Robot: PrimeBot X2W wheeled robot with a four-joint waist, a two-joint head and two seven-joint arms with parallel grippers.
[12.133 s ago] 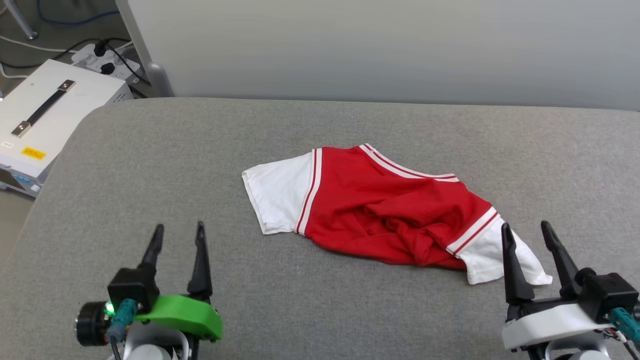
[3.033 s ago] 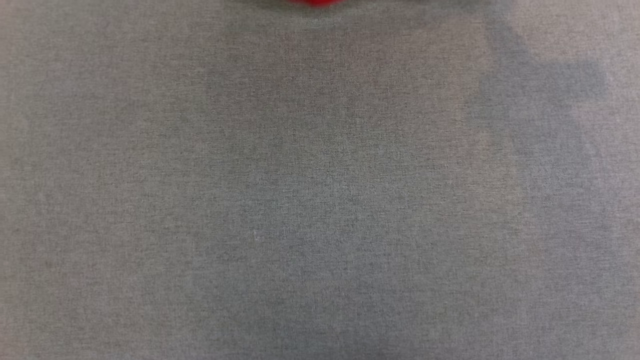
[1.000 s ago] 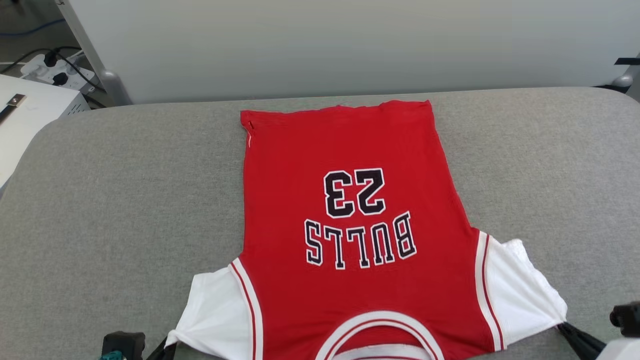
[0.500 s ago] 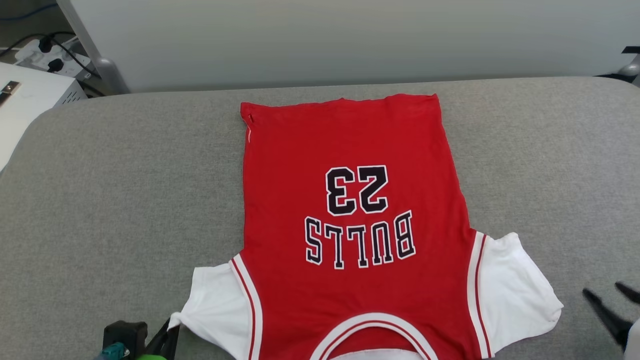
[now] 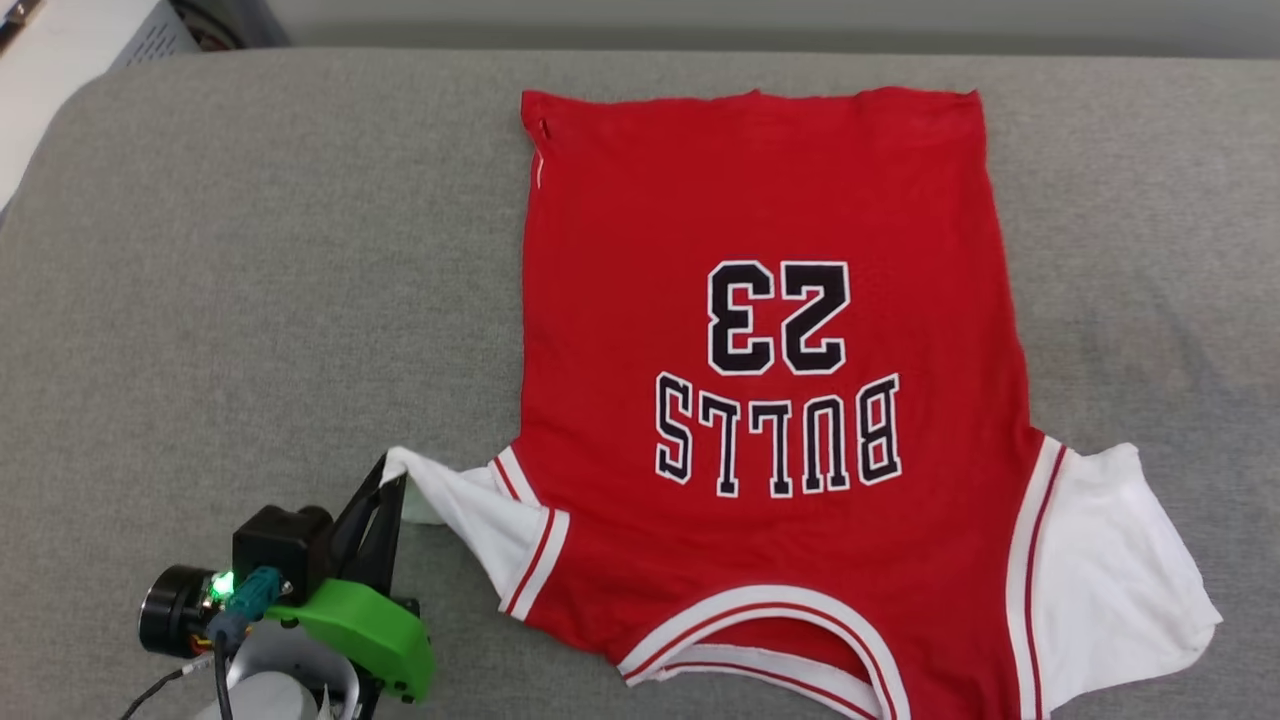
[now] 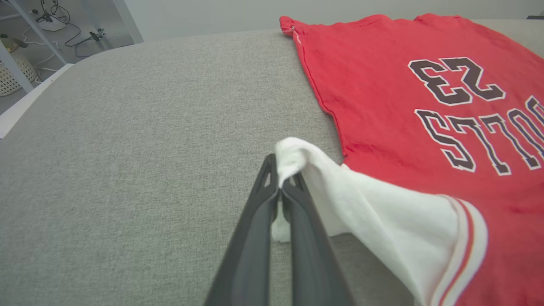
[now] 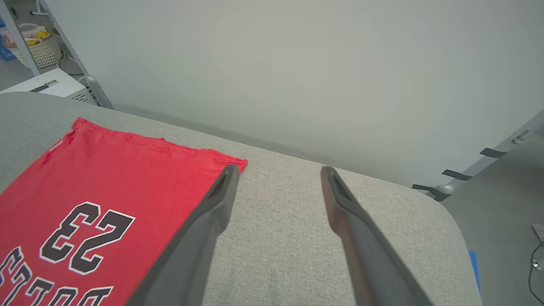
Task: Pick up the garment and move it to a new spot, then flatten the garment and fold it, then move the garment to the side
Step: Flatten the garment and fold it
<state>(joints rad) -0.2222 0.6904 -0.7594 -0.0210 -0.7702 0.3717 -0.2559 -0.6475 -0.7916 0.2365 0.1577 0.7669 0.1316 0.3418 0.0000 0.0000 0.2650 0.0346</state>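
**Surface and room.** A grey fabric-covered surface [image 5: 250, 250] with rounded corners carries the garment [image 5: 770, 180]. Left of the garment, past the surface's edge, stand a white cabinet [image 7: 46, 87] and a wicker basket [image 7: 40, 49], with cables on the floor nearby. Behind the garment's hem rises a pale wall panel [image 7: 255, 63]. Right of the garment, the surface ends at bare floor, near the wall panel's metal edge with its strips of dark tape [image 7: 457, 174].

**Garment and jaws.** The garment lies spread out, printed side up, with its hem toward the wall panel and its collar [image 5: 770, 620] toward the robot. The number 23 [image 5: 778, 318] and the lettering below it read upside down in the head view. At the garment's left side, the left gripper [image 5: 392, 478] is clenched on the tip of the white left sleeve [image 5: 470, 510], which is raised and drawn outward from the red body. The white right sleeve [image 5: 1110, 560] lies on the surface. Beside the garment's right hem corner, the right gripper [image 7: 279, 169] hangs above bare surface, its jaws spread wide with nothing between them.
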